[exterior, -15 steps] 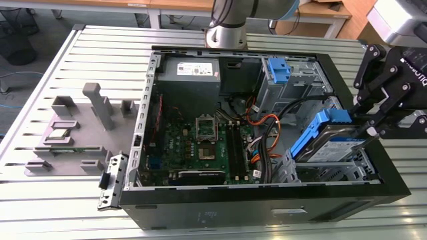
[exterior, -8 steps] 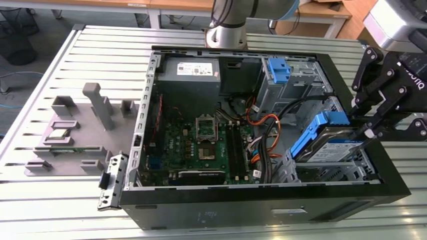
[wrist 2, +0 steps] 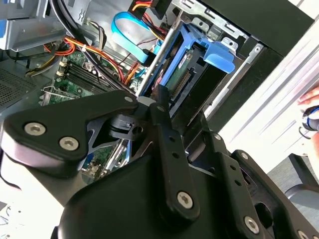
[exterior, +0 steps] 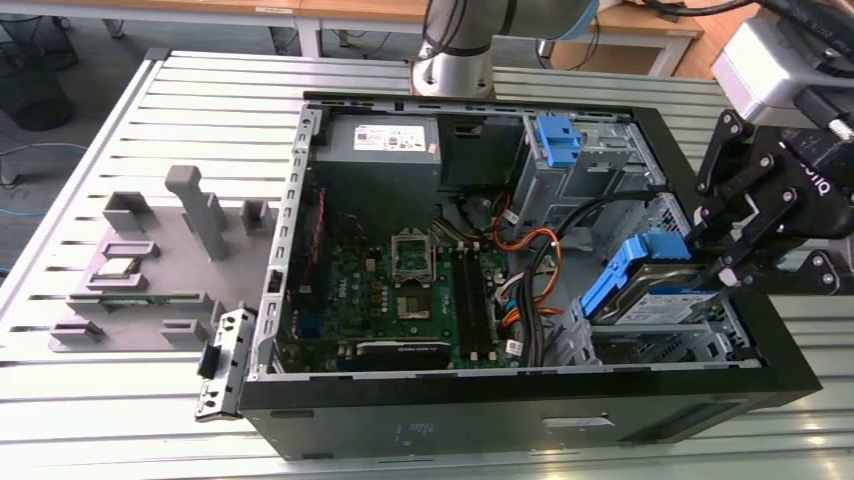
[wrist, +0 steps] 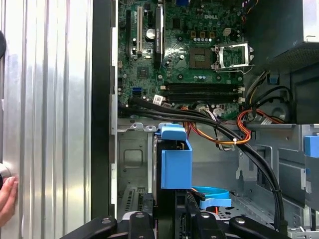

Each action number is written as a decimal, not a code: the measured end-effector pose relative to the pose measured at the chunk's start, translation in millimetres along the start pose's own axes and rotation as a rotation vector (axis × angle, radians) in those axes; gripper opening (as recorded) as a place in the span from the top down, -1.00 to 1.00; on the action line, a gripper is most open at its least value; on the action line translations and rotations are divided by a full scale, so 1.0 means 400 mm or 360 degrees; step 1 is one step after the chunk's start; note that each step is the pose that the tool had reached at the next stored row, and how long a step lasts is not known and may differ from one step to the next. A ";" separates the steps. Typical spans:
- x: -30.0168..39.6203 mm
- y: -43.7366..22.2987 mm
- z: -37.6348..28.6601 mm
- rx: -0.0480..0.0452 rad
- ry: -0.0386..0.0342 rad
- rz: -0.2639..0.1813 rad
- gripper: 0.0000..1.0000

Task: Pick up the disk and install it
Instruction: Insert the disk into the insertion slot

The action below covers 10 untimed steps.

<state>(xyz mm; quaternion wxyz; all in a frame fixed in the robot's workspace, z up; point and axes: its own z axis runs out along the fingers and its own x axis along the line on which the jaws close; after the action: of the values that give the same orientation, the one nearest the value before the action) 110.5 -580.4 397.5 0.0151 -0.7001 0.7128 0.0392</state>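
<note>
Exterior view: the claw (exterior: 721, 262) is clamped on the upper end of the disk (exterior: 657, 298), which is tilted at the mouth of the drive bay (exterior: 667, 345). The bay is on the exterior view's right of the open computer case (exterior: 534, 395), which stands on the slatted desk (exterior: 120, 440).

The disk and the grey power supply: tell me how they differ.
The disk is a slim silver slab in a blue caddy; the power supply is a bigger grey box with no blue. The disk hangs tilted over a drive bay, held by the gripper; the power supply sits squarely in a corner, untouched. Both carry a label and lie within the computer case.
</note>
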 end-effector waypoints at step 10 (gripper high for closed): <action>0.003 -0.002 0.045 0.0000 0.0000 0.0000 0.30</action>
<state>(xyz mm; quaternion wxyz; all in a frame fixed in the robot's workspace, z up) 110.5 -580.4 379.4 0.0151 -0.7001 0.7128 0.0392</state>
